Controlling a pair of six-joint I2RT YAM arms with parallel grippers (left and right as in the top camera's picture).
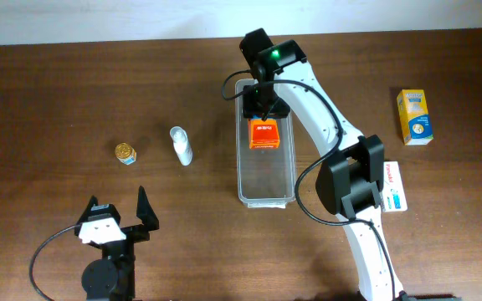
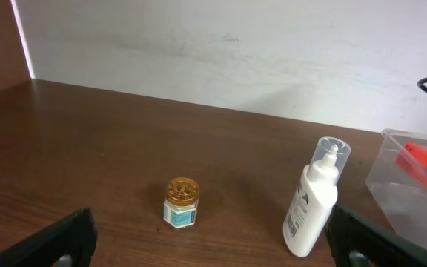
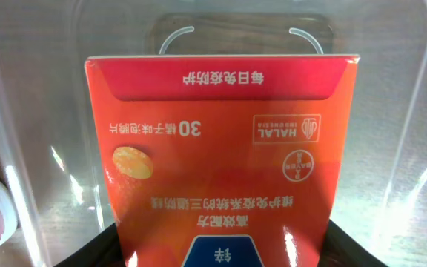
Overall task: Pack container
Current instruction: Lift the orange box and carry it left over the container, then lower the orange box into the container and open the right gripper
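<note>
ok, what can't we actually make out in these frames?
Right end effector: overhead, its own wrist covers the fingers; right wrist view, the orange box fills the frame, so grip can't be judged.
Orange box's lower print: cut off by bottom edge, right wrist view.
White box: overhead, partly under the right arm.
Jar label: too small, left wrist view.
Container: cut by right edge, left wrist view.

Clear glossy plastic container [image 1: 266, 180], glossy orange cardboard box [image 1: 264, 134], dark wood-grain table [image 1: 57, 84], smooth white plastic bottle [image 1: 181, 146]
</note>
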